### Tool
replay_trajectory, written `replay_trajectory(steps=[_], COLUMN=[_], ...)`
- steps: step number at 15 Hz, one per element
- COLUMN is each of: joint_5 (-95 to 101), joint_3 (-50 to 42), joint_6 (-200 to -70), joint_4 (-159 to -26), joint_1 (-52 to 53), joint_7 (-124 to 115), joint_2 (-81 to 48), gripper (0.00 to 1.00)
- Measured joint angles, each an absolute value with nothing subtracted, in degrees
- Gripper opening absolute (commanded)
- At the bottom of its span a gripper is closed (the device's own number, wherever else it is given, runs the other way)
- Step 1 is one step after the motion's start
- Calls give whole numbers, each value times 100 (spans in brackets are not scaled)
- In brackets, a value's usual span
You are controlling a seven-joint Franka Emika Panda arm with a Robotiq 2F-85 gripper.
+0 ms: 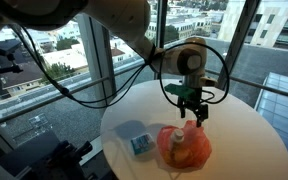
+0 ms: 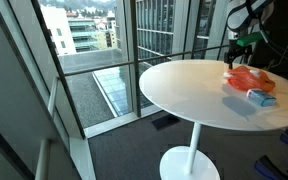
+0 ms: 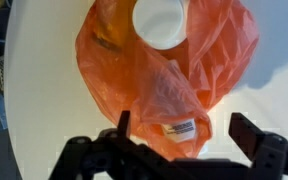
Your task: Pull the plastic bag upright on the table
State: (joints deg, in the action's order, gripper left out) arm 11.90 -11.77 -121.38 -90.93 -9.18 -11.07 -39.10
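Item: plastic bag (image 1: 184, 148), orange-red, translucent, crinkled. It lies slumped on the near part of the table (image 1: 246, 150), a round white top. The bag's loop handles cannot be made out.

Contents: one pale round object (image 3: 164, 20) shows at the far end of the bag in the wrist view. In an exterior view it appears as a pale upright shape (image 1: 181, 133) rising from the folds. It looks like a bottle with a white cap; what product it is cannot be told. A small printed label (image 3: 181, 127) shows on the near folds, and whether it is inside or on the film is unclear.

Adjacent: blue packet (image 1: 141, 145), flat, just left of the bag and apart from it.

Gripper (image 3: 184, 130): fingers (image 3: 124, 125) spread wide with nothing between them. It hangs above the bag, not touching it.

Step in hand: taking hold before the lift, which has not begun.

Handling advice: come straight down and pinch a bunch of loose film near the mouth, not the pale object. Then raise slowly and vertically, so the contents settle as ballast and the base stays on the table. Thin film may slip or tear, so avoid sideways drag toward the packet.
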Motion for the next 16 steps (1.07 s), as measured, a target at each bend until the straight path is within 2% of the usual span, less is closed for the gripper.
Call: replay_trajectory(steps=[3,4,5,13,14,16], joint_5=[1190,1190,1190,1190,1190,1190], joint_3=[-1177,-1177,-1177,-1207,-1214,-1231], joint_6=[-12155,-12156,-12156,-12156,-12156,-12156], joint_4=[-8979,-8953,-8928,-8837,-8833,-8823], joint_1=[-895,-889,-884,-866,-866,-866], joint_7=[-1107,-1107,-1107,-1107,-1107,-1108], joint_2=[-4047,-4082,-4112,-4208,-4208,-4207], gripper=[100,91,74,8,1,0])
